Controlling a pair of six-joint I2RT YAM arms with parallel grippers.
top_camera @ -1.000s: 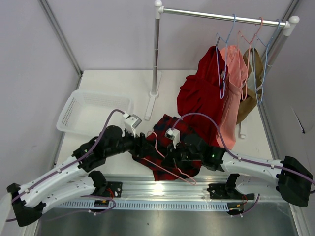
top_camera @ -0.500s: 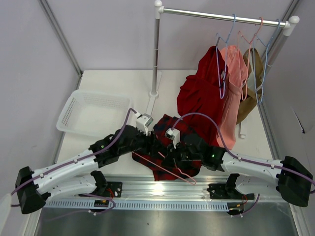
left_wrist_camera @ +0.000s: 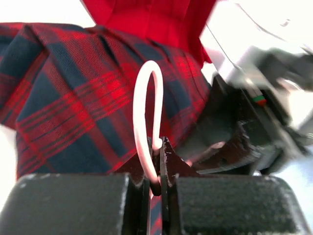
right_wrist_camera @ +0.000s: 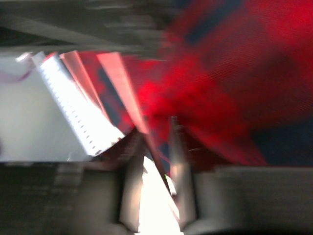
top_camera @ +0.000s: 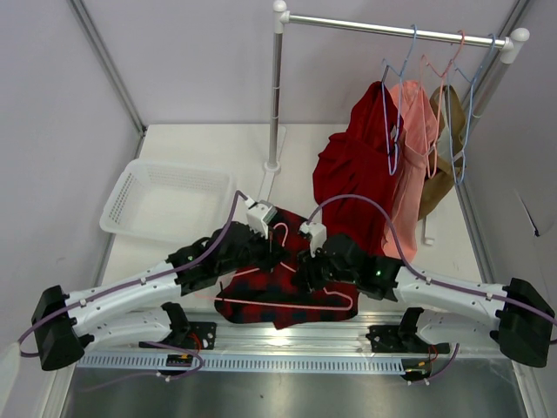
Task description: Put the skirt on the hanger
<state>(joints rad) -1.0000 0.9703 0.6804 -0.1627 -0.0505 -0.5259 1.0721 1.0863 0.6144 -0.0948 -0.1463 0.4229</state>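
The red-and-black plaid skirt (top_camera: 278,292) lies spread near the table's front edge, between the two arms. The pale-pink wire hanger (top_camera: 287,303) sits across it, hook (top_camera: 280,232) pointing away from the arms. My left gripper (top_camera: 268,248) is shut on the hanger's neck just below the hook (left_wrist_camera: 146,98), its fingers pinching the wire (left_wrist_camera: 159,152) over the skirt (left_wrist_camera: 68,103). My right gripper (top_camera: 306,268) hangs over the skirt's right part. Its view is blurred: the jaws (right_wrist_camera: 155,129) stand apart, a pink hanger wire (right_wrist_camera: 124,93) runs past them, and plaid cloth (right_wrist_camera: 220,73) fills the right, with the metal rail and grey floor at the left.
A white basket (top_camera: 161,205) stands at the back left. The rack's pole (top_camera: 277,96) rises behind the skirt. A plain red garment (top_camera: 352,174), a salmon one (top_camera: 413,148) and blue hangers (top_camera: 396,70) hang at the right. A metal rail (top_camera: 287,335) runs along the near edge.
My left gripper moved in and shut on the hanger's neck. My right gripper opened. Hanger and skirt swung from slanted to lying flat across the front.
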